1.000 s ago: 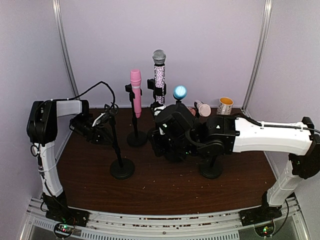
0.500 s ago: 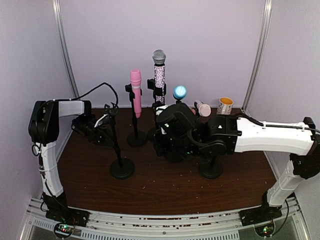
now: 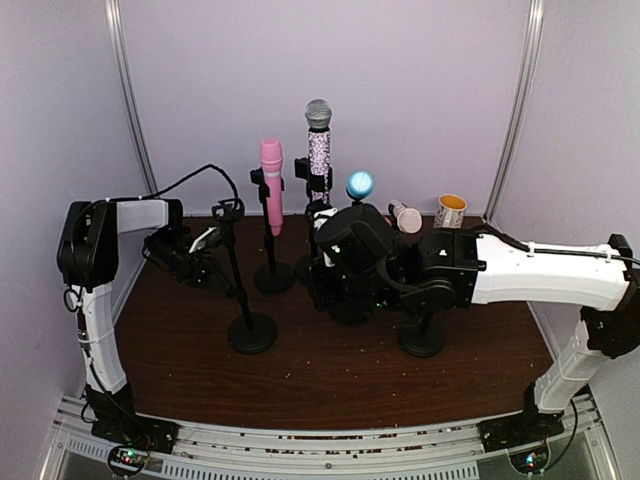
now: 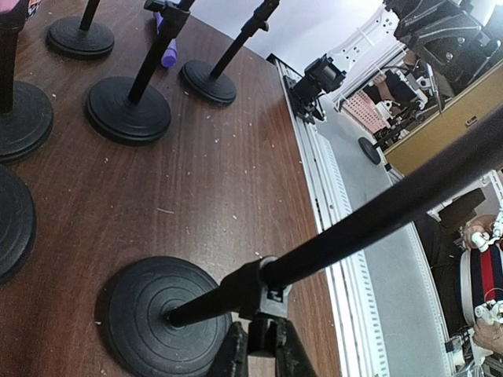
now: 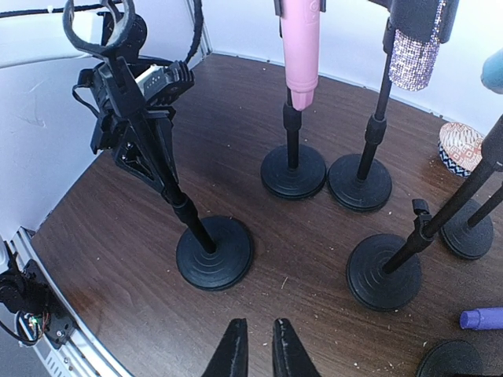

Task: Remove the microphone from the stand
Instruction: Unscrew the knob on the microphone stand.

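An empty black stand (image 3: 238, 285) with an open ring clip (image 5: 97, 28) leans on its round base (image 5: 214, 251). My left gripper (image 3: 200, 258) is shut on the clamp of this stand's pole (image 4: 267, 292), partway up. A pink microphone (image 3: 271, 185) sits upright in its stand, also in the right wrist view (image 5: 300, 47). A glittery microphone (image 3: 319, 145) stands beside it. A blue-headed microphone (image 3: 359, 184) shows behind my right arm. My right gripper (image 5: 257, 353) is empty, its jaws almost together, high over the table to the right of the empty stand.
A purple microphone (image 5: 481, 317) lies flat on the brown table (image 3: 330, 385) among several round stand bases (image 5: 383, 271). A patterned cup (image 3: 449, 211) and a pinkish microphone (image 3: 405, 215) are at the back right. The table's metal rail (image 4: 338, 236) runs along its near edge.
The empty stand's base has slid a little to the right and its pole leans more, still held by my left gripper. My right arm has shifted slightly back.
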### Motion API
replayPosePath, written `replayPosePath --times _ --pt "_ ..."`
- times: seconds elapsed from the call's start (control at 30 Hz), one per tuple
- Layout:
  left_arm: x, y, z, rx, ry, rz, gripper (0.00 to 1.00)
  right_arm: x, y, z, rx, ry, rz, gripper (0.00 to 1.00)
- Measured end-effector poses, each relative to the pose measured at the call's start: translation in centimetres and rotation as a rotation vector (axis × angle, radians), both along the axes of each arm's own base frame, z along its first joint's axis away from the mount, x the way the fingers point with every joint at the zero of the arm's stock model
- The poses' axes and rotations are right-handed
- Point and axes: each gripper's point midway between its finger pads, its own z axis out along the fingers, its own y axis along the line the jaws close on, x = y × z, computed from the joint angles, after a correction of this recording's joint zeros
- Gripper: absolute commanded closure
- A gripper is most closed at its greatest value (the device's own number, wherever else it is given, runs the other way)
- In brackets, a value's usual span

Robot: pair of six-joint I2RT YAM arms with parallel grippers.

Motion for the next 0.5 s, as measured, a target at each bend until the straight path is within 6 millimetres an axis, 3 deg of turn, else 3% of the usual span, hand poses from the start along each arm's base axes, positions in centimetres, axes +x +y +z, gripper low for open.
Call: replayPosePath --times 0.5 --pt "-0.13 0.20 0.17 0.082 0.160 0.067 1.00 -0.02 -0.08 -0.60 -0.020 -0.005 0.007 0.90"
